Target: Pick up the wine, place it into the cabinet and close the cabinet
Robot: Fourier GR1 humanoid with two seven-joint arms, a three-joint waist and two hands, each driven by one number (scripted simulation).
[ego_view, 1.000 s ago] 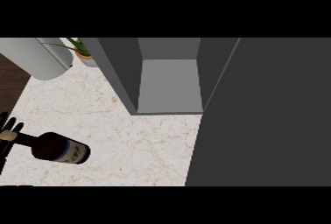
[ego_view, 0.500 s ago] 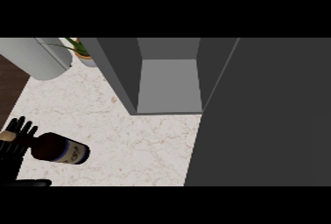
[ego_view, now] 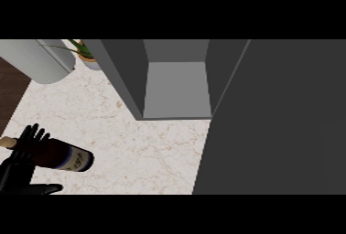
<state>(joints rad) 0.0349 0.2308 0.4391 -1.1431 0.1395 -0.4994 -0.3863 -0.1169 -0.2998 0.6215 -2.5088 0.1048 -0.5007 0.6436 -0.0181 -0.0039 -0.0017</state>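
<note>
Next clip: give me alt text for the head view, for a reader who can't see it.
A black robot hand at the lower left reaches in beside a dark wine bottle standing upright on the pale marble counter. Beyond it, a grey cabinet stands open, its door filling the right side. A potted plant sits at the back.

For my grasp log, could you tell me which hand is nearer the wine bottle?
Left. The left hand is at the wine bottle, its fingers passing behind the neck. The right hand shows nowhere in the head view.
</note>
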